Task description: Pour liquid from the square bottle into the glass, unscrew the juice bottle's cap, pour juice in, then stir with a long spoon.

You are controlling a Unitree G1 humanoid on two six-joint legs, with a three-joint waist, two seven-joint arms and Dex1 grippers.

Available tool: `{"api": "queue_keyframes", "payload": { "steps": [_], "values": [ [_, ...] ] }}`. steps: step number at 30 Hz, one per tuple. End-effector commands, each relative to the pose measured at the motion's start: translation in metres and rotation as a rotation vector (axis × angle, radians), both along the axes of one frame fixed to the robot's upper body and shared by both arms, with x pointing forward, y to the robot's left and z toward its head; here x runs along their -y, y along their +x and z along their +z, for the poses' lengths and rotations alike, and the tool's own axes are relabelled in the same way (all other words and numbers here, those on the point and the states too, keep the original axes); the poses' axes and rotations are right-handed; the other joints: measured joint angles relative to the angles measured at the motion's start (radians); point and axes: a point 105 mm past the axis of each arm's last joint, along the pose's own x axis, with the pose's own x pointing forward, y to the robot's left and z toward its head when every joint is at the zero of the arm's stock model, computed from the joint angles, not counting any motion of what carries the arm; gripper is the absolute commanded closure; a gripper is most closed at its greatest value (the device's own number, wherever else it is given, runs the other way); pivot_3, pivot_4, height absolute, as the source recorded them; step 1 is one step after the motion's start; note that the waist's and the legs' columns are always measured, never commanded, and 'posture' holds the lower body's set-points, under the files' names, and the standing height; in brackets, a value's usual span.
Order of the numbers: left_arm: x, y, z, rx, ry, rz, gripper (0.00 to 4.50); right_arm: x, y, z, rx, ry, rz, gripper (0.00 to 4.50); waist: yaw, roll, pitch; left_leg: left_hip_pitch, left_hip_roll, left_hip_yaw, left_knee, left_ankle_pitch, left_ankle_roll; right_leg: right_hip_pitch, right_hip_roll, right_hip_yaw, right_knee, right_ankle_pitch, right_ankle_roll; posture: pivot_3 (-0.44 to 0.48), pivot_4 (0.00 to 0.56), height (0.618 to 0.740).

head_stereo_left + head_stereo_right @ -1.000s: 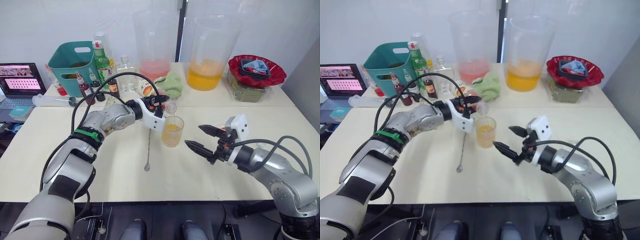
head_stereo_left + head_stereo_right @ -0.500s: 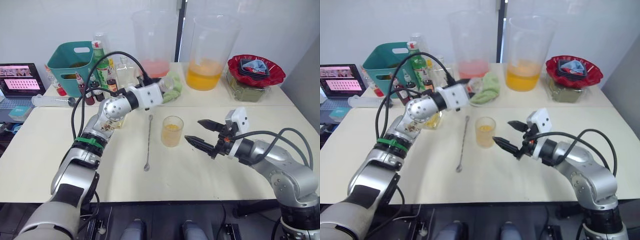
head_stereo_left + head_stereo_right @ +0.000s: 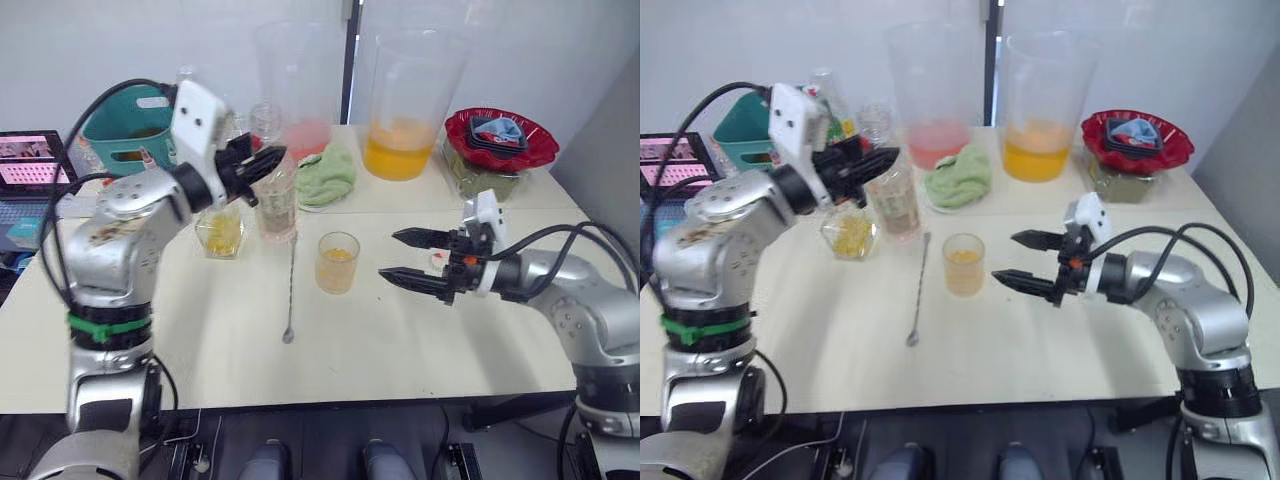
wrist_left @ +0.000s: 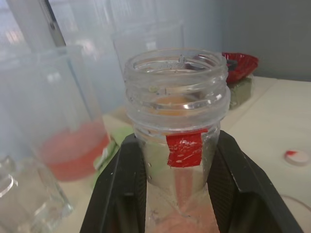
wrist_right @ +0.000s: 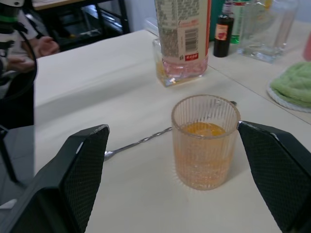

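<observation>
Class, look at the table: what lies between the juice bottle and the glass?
In the left eye view, the long spoon lies on the table between the juice bottle and the glass; otherwise that stretch is bare.

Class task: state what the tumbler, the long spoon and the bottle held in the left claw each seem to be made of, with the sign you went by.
Glass: clear ribbed glass by the look, with fine vertical flutes and orange liquid showing through.
Spoon: polished metal, silvery and very thin.
Juice bottle: probably clear plastic, with a moulded screw thread and collar ring at the open neck, though glass cannot be ruled out.
</observation>
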Motion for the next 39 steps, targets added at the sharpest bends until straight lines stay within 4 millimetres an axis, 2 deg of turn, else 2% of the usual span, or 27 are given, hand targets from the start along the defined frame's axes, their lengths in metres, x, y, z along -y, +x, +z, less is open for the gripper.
{"api": "queue_keyframes", "payload": {
  "steps": [1, 5, 8, 11, 15, 18, 22, 29, 32, 36, 39],
  "values": [
    [-0.021, -0.030, 0.009, 0.005, -0.031, 0.022, 3.24, 0.003, -0.007, 0.015, 0.017, 0.010, 0.115, 0.06, -0.001, 0.000, 0.000, 0.000, 0.000, 0.000, 0.000, 0.000, 0.000, 0.000, 0.000, 0.000, 0.000, 0.000, 0.000, 0.000, 0.150, 0.740],
    [-0.051, -0.053, -0.003, -0.029, -0.043, 0.084, 3.24, 0.001, -0.002, 0.019, 0.005, 0.001, 0.164, 0.06, -0.002, 0.000, 0.000, 0.001, 0.001, -0.001, 0.000, 0.000, 0.000, 0.000, 0.000, 0.002, 0.000, 0.000, 0.000, 0.000, 0.150, 0.740],
    [-0.089, -0.060, -0.010, -0.044, -0.060, 0.235, 3.24, -0.005, 0.000, 0.019, -0.011, -0.002, 0.205, 0.06, 0.001, 0.000, 0.000, 0.001, 0.001, -0.001, 0.000, 0.000, 0.000, 0.000, 0.000, 0.002, -0.001, 0.000, 0.000, 0.000, 0.150, 0.740],
    [-0.117, -0.065, -0.013, -0.054, -0.095, 0.335, 3.24, -0.010, 0.000, 0.018, -0.025, -0.009, 0.237, 0.06, 0.012, -0.001, 0.000, 0.001, 0.000, -0.001, 0.000, 0.000, 0.000, 0.000, -0.001, 0.001, -0.002, 0.000, 0.000, 0.000, 0.150, 0.740],
    [-0.160, -0.064, -0.009, -0.015, -0.139, 0.496, 3.24, -0.020, -0.002, 0.020, -0.021, 0.014, 0.262, 0.06, 0.029, -0.001, 0.000, 0.001, 0.000, 0.000, 0.000, 0.000, 0.000, 0.000, -0.002, 0.002, -0.002, 0.000, 0.000, 0.000, 0.150, 0.740],
    [-0.177, -0.055, -0.005, 0.021, -0.138, 0.561, 3.24, -0.023, -0.005, 0.018, -0.026, 0.025, 0.255, 0.06, 0.035, -0.001, 0.000, 0.001, 0.000, 0.000, 0.000, 0.000, -0.001, 0.000, -0.002, 0.001, -0.002, 0.000, -0.001, 0.000, 0.150, 0.740],
    [-0.186, -0.036, -0.003, 0.043, -0.137, 0.579, 3.24, -0.027, -0.008, 0.018, -0.023, 0.038, 0.233, 0.06, 0.042, -0.003, -0.001, 0.001, -0.001, 0.000, 0.000, 0.000, -0.001, 0.000, -0.002, 0.001, -0.001, 0.000, -0.001, 0.000, 0.150, 0.740],
    [-0.185, 0.017, -0.002, 0.027, -0.146, 0.566, 3.24, -0.030, -0.019, 0.021, -0.006, 0.072, 0.146, 0.06, 0.052, -0.005, -0.002, 0.001, -0.001, 0.001, 0.000, 0.000, -0.001, -0.001, -0.003, 0.000, -0.001, 0.000, -0.001, 0.000, 0.150, 0.740],
    [-0.185, 0.033, -0.003, 0.019, -0.169, 0.558, 3.24, -0.029, -0.022, 0.020, -0.007, 0.080, 0.119, 0.06, 0.048, -0.006, -0.002, 0.000, -0.002, 0.002, 0.000, 0.000, -0.001, -0.002, -0.003, 0.000, -0.001, 0.000, -0.001, 0.000, 0.150, 0.740],
    [-0.177, 0.059, -0.018, -0.011, -0.170, 0.531, 3.24, -0.029, -0.024, 0.020, 0.005, 0.088, 0.079, 0.06, 0.044, -0.006, -0.002, 0.000, -0.001, 0.002, 0.000, 0.000, -0.001, -0.002, -0.002, -0.001, 0.000, 0.000, -0.001, 0.000, 0.150, 0.740],
    [-0.173, 0.069, -0.028, -0.027, -0.139, 0.523, 3.24, -0.027, -0.024, 0.022, 0.014, 0.090, 0.057, 0.06, 0.039, -0.006, -0.002, -0.001, -0.002, 0.003, 0.000, 0.000, -0.001, -0.002, -0.002, 0.000, 0.000, 0.000, -0.001, 0.000, 0.150, 0.740]
  ]
}}
